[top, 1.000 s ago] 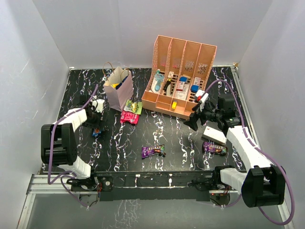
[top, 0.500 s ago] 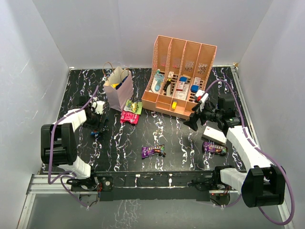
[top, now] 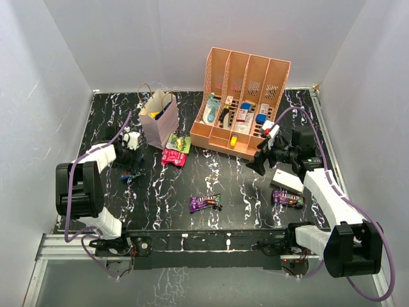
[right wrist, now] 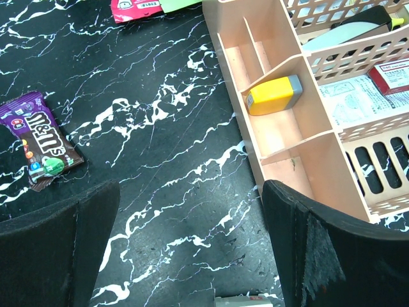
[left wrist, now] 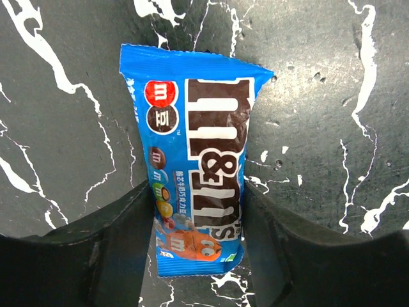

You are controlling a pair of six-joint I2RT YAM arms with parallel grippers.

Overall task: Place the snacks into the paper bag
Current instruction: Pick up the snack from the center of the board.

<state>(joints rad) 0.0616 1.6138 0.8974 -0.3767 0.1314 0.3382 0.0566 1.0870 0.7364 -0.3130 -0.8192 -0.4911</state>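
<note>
Seen from above, the left hand (top: 131, 169) hides all but a blue sliver. Its wrist camera shows a glossy blue M&M's packet (left wrist: 198, 128) lying flat on the black marbled counter (left wrist: 319, 96), apart from the paper bag (top: 160, 118). The fingers (left wrist: 115, 236) are closing on both long edges at its near end, and its long axis runs straight away from the wrist. The right hand (right wrist: 190, 188) gapes wide, empty.

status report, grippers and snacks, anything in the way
Left gripper closing on blue rectangular m&m's packet, flat on black marble table. Right gripper open, empty, beside peach slotted rack. Pale lilac paper bag upright, nothing lying between.
</note>
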